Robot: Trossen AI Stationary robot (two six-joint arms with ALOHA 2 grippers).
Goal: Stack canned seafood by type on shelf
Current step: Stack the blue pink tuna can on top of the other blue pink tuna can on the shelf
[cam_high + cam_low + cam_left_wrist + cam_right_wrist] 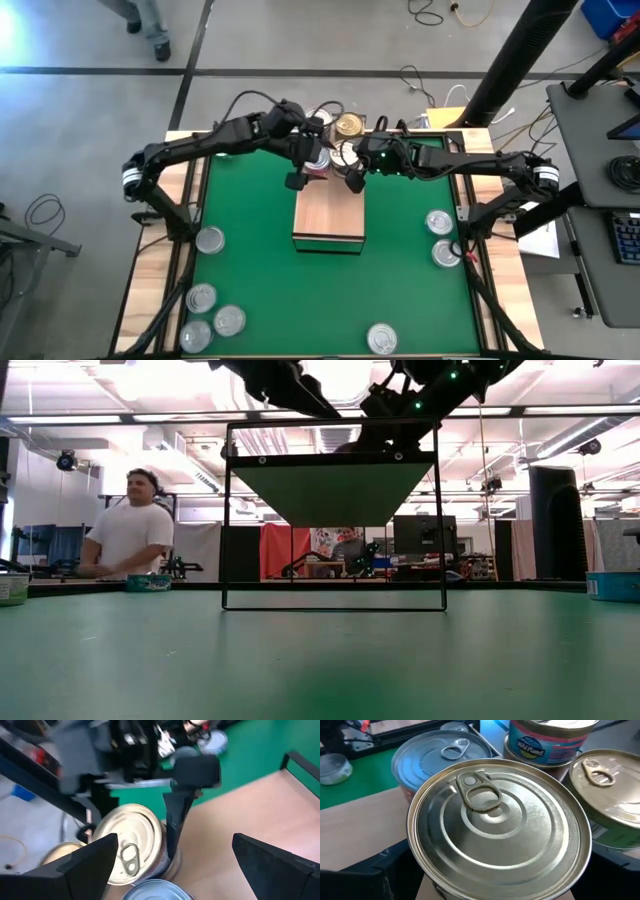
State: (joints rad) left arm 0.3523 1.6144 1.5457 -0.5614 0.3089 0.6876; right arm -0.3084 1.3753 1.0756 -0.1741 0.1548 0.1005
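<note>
The shelf [328, 215] is a light-wood board on the green table, with cans of seafood clustered at its far end: a gold-topped one [349, 125], a pink-labelled one [550, 745], a blue-tinted one [440, 760]. My right gripper [355, 180] stands open around a silver-topped can [497, 825] that rests on another can below it. My left gripper [297, 178] hovers open over the shelf's far end, its fingers wide apart with only wood and a can top [155, 892] below them. My right gripper has a finger on either side of the silver-topped can, slanting down from the table's right. One finger [175, 825] stands right against the can's side wall [161, 837]. The lid hides the rest, and whether the fingers touch the can I cannot tell.
Loose cans lie on the green table: several at the near left [201, 297], two at the right [438, 221], one at the near edge [382, 338]. The shelf's near half is bare wood. A person [130, 530] stands beyond the table's far side.
</note>
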